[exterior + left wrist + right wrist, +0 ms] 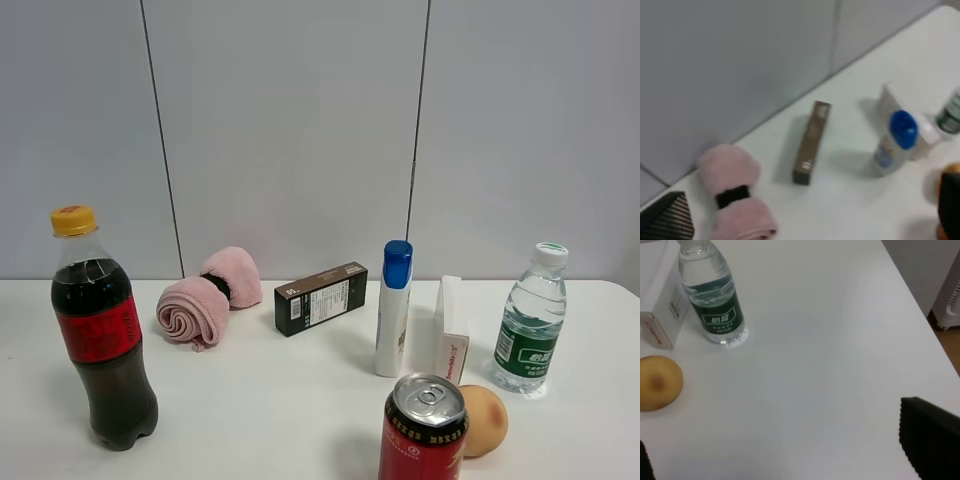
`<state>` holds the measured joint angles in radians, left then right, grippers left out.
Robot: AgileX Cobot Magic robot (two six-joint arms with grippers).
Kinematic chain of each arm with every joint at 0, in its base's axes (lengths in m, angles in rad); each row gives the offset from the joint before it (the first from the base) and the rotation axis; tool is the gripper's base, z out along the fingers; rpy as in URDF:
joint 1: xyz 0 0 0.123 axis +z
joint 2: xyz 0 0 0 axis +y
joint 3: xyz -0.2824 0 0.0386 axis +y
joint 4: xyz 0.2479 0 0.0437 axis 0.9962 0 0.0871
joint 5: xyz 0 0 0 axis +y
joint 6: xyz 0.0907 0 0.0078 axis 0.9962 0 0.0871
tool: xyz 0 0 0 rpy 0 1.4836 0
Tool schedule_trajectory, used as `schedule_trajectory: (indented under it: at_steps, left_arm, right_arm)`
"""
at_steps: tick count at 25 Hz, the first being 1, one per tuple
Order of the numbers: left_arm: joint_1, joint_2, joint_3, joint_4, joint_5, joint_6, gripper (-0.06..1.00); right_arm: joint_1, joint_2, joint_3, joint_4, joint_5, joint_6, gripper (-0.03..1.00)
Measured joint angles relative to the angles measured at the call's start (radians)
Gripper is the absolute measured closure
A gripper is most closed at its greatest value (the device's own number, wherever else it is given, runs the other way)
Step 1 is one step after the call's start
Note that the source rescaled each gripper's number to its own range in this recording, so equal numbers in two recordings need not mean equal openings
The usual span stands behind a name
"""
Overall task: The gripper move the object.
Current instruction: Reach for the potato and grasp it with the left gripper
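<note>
The yellow-orange peach [487, 420] with a reddish blush lies on the white table at the front right, just behind the red can [423, 432]. In the right wrist view the peach [658, 382] lies off to one side of my right gripper [777, 432]. That gripper is open and empty above the bare table, with two black fingers [930, 440] in view. My left gripper [807, 212] is open and empty, high over the middle of the table, with its black fingers [667, 222] at the frame edges. Neither gripper shows in the exterior high view.
A cola bottle [100, 330] stands front left. A pink rolled towel [205, 297], a brown box [321, 297], a white bottle with a blue cap [393, 310], a white box [451, 328] and a water bottle [531, 320] stand across the middle. The table's right edge [920, 315] is near.
</note>
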<state>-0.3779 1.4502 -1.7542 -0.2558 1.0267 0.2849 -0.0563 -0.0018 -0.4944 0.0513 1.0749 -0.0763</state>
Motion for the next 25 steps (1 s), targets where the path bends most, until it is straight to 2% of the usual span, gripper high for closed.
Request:
schedule_trajectory:
  at_steps: [9, 17, 25]
  left_arm:
    - [-0.326, 0.192, -0.003, 0.032, -0.018, -0.053, -0.05]
    - [-0.513, 0.275, -0.012, 0.032, -0.099, -0.187, -0.05]
    - [-0.651, 0.363, -0.013, 0.032, -0.148, -0.207, -0.05]
  right_arm:
    - [0.000, 0.000, 0.000, 0.000, 0.000, 0.000, -0.03]
    - [0.000, 0.000, 0.000, 0.000, 0.000, 0.000, -0.03]
    - [0.000, 0.000, 0.000, 0.000, 0.000, 0.000, -0.03]
